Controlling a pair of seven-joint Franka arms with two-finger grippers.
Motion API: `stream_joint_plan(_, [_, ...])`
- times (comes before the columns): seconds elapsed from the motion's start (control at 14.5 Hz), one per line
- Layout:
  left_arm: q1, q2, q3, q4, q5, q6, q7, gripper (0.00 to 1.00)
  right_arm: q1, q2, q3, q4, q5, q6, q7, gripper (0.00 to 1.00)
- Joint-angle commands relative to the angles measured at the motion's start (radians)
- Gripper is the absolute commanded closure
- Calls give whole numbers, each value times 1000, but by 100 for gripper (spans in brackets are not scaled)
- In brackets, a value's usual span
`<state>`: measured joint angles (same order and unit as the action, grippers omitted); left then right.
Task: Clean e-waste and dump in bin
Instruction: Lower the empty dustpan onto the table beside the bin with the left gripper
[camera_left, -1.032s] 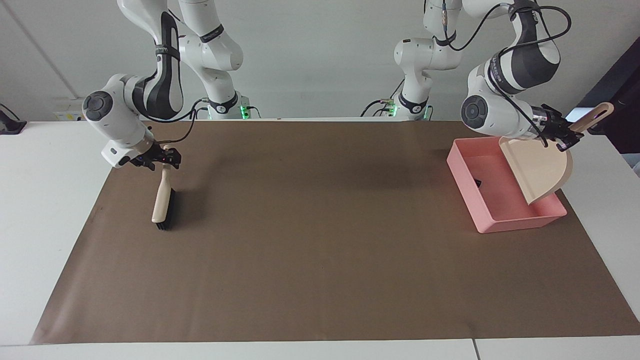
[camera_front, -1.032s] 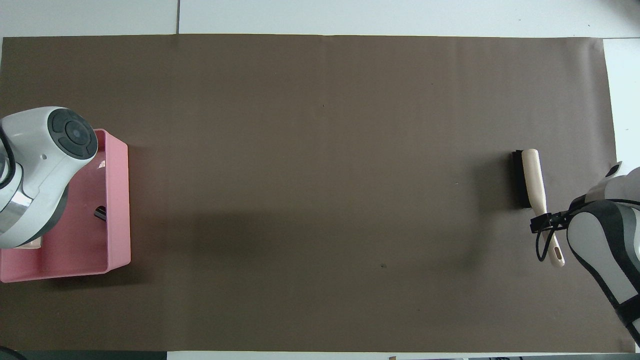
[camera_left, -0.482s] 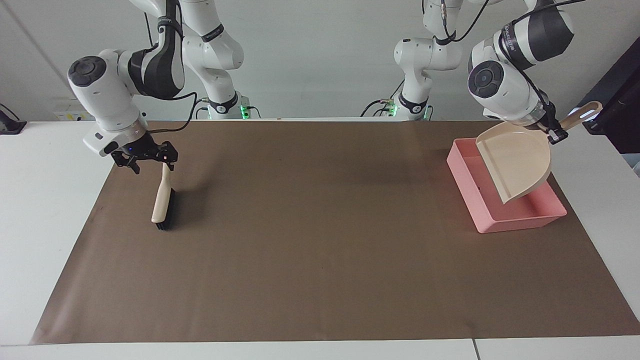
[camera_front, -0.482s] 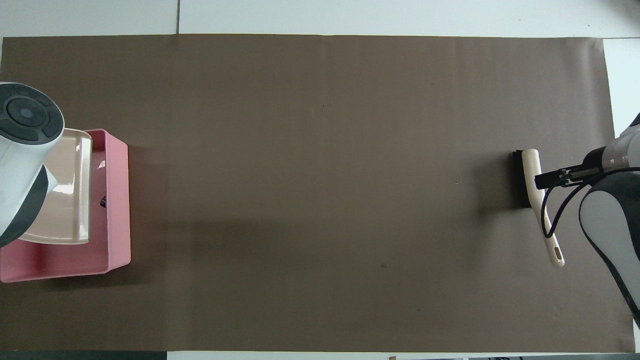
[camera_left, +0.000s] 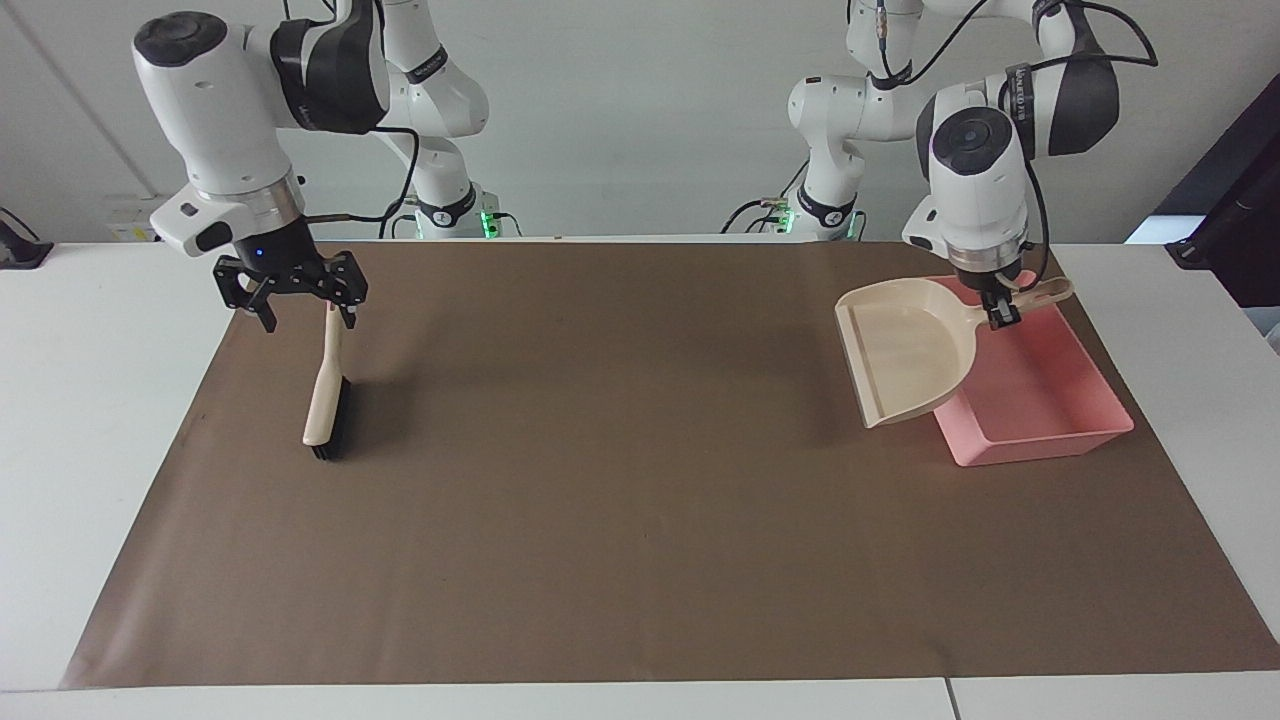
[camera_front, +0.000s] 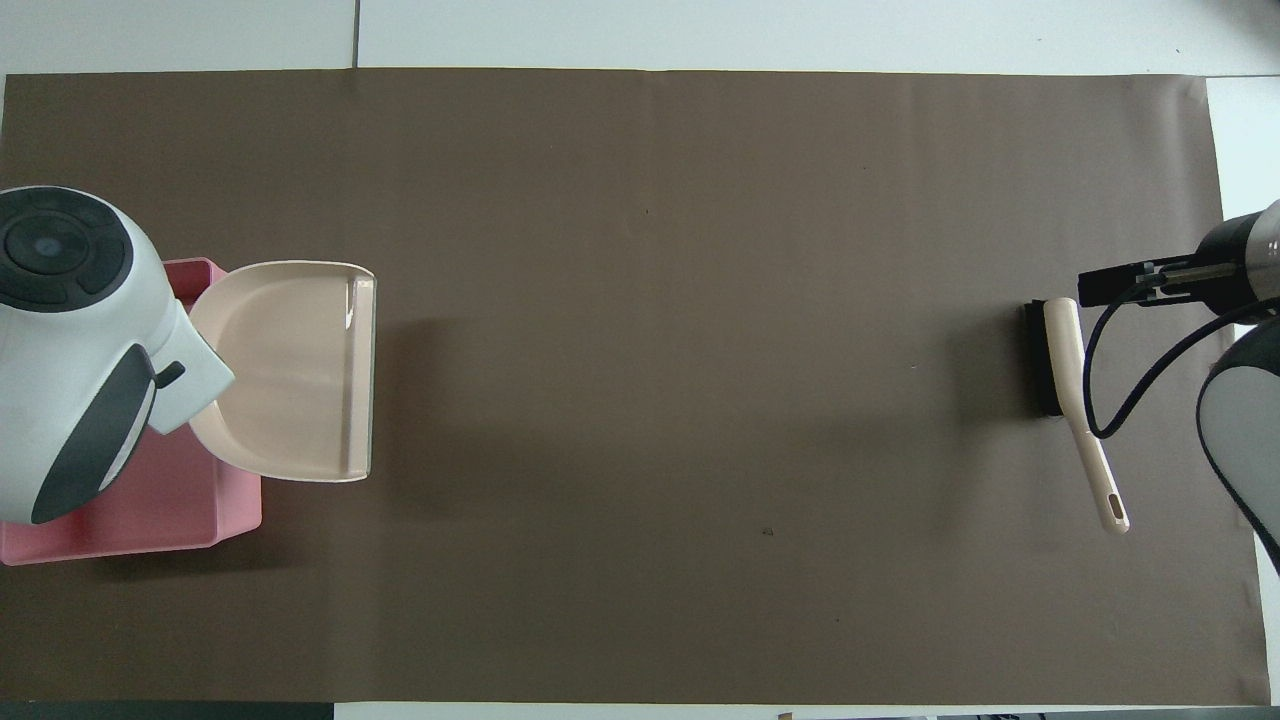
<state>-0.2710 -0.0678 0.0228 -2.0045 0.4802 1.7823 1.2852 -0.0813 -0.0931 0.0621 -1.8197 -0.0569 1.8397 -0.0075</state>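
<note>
My left gripper (camera_left: 999, 313) is shut on the handle of the beige dustpan (camera_left: 905, 350) (camera_front: 285, 370). The pan hangs nearly level, partly over the mat and partly over the edge of the bin (camera_left: 1040, 405) (camera_front: 150, 515), a shallow pink tray at the left arm's end of the table. The e-waste is hidden; pan and arm cover much of the bin's inside. My right gripper (camera_left: 308, 315) (camera_front: 1140, 282) hangs open, pointing down, high above the bristle end of the brush (camera_left: 325, 400) (camera_front: 1065, 370) and holding nothing.
The brush, beige-handled with black bristles, lies on the brown mat (camera_left: 620, 480) toward the right arm's end. White tabletop (camera_left: 90, 400) borders the mat on all sides.
The left arm has swung the dustpan from tipped over the bin to nearly level, out over the bin's edge and the mat. The right gripper has risen off the brush handle and turned downward.
</note>
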Motion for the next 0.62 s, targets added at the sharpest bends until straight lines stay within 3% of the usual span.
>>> stream_joint_plan(0.0, [-48, -29, 8, -100, -104, 100, -10, 100, -14, 30, 2, 153, -6, -158, 101, 0])
stream_joint_plan(0.21, [-96, 12, 8, -160, -198, 212, -12, 100, -26, 45, -16, 281, 5, -361, 110, 0])
stream_joint_plan(0.55, [-125, 100, 8, -171, -233, 282, -15, 100, 52, 23, -123, 237, 8, -370, 103, 0])
